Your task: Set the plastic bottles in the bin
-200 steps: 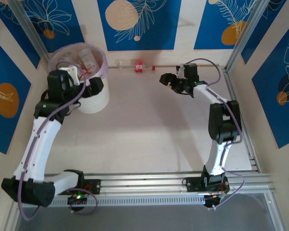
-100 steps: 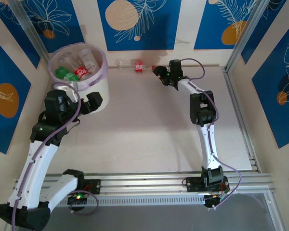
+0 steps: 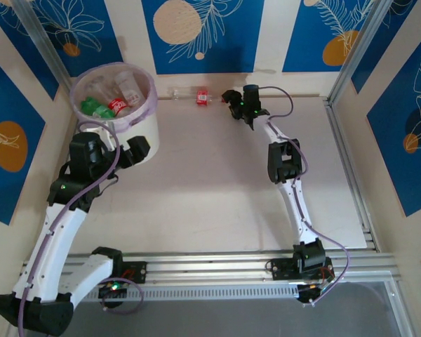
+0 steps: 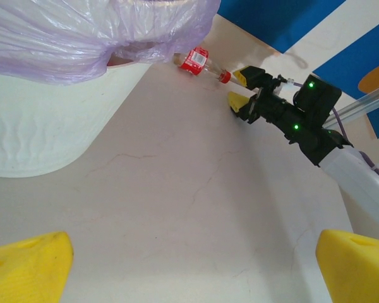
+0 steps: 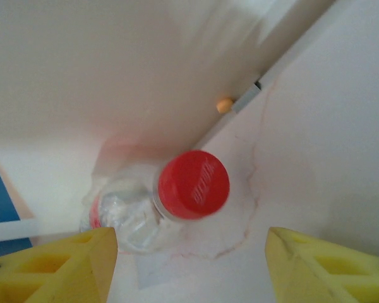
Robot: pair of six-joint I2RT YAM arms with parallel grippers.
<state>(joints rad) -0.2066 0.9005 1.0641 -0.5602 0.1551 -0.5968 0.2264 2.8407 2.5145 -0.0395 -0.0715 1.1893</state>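
Far table edge by wall: bottle (image 5: pixel 153 207) cap-first just ahead of part-open right claw (image 5: pixel 189 243)

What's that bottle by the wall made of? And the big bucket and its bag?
The bottle looks like thin clear plastic, see-through and crinkled, with a shiny red cap. The bucket looks like hard white plastic, opaque and smooth. Its bag looks like thin pinkish film, wrinkled and see-through.

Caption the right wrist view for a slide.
Open right gripper lined up with a red-capped plastic bottle lying against the wall.
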